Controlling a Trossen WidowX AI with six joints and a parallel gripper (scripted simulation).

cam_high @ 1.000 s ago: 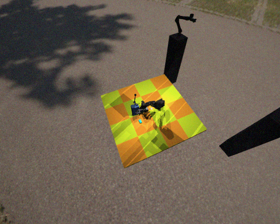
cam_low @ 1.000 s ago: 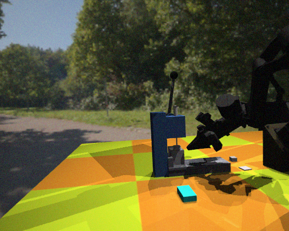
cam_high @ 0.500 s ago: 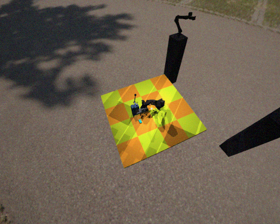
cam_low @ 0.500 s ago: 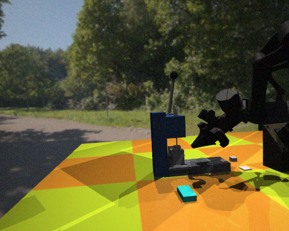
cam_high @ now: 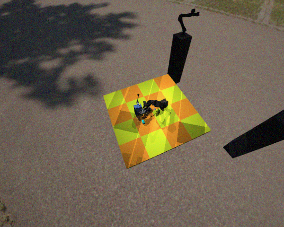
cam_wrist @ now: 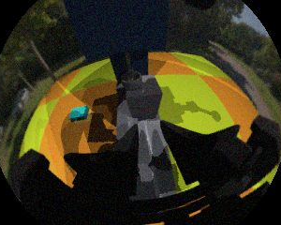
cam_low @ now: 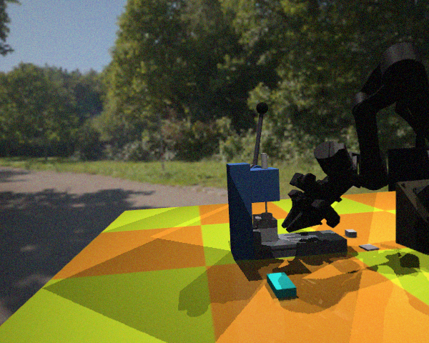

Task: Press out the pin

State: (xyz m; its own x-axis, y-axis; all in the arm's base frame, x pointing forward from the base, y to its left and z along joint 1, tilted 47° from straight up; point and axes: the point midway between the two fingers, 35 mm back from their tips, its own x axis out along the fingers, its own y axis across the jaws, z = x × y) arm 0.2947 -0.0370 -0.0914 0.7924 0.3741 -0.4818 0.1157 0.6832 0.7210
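A cyan brick (cam_high: 143, 121) (cam_low: 281, 283) (cam_wrist: 79, 113) lies flat on the mat (cam_high: 156, 145) (cam_low: 163, 299) (cam_wrist: 197, 91), nearest the exterior view. Beyond it, the block (cam_low: 268, 233) (cam_wrist: 143, 100) sits on the bed (cam_low: 338, 241) (cam_wrist: 150, 180) below the punch (cam_low: 265, 206) (cam_wrist: 128, 61); exact pin alignment cannot be told. The gripper (cam_low: 287, 227) (cam_wrist: 148, 126) tilts down beside the block, its fingers part-spread, pinching nothing. The lever (cam_high: 137, 98) (cam_low: 258, 138) stands up above the press (cam_high: 137, 106) (cam_low: 240, 214) (cam_wrist: 117, 28).

cyan block (cam_high: 143, 121) (cam_low: 281, 285) (cam_wrist: 79, 113) — on checkered mat (cam_high: 156, 144) (cam_low: 151, 302) (cam_wrist: 197, 94) | pale tile (cam_low: 369, 246) — near small grey block (cam_high: 154, 109) (cam_low: 350, 233)
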